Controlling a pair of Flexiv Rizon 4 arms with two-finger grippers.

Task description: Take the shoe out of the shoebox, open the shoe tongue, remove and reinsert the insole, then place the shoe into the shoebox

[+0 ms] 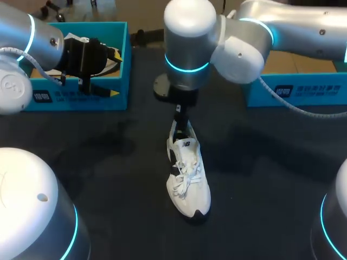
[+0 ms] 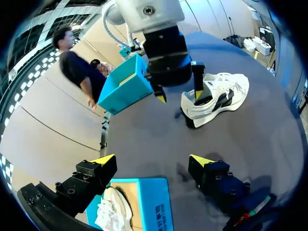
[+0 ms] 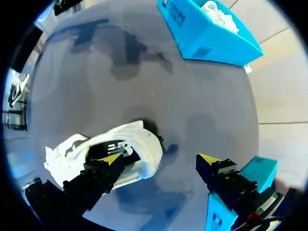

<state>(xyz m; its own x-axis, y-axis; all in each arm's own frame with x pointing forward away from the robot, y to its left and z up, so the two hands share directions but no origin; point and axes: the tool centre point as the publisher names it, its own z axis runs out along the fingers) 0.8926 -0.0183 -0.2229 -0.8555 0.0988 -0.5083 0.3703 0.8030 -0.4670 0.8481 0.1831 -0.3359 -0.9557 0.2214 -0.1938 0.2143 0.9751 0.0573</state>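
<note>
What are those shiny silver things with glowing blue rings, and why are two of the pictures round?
They are a robot's two arms, the left arm and the right arm, working at a dark table. The square picture comes from a camera high up behind the robot, looking down. Each round picture comes from a little camera on one arm's wrist, so you see that arm's hand with its two yellow tips. On the table lies a white shoe. Farther back stand two blue boxes, the left box and the right box. The right hand is open at the shoe's heel, and one finger seems to dip inside. The left hand is open above the left box, which has another shoe in it. Neither hand holds anything.
</note>
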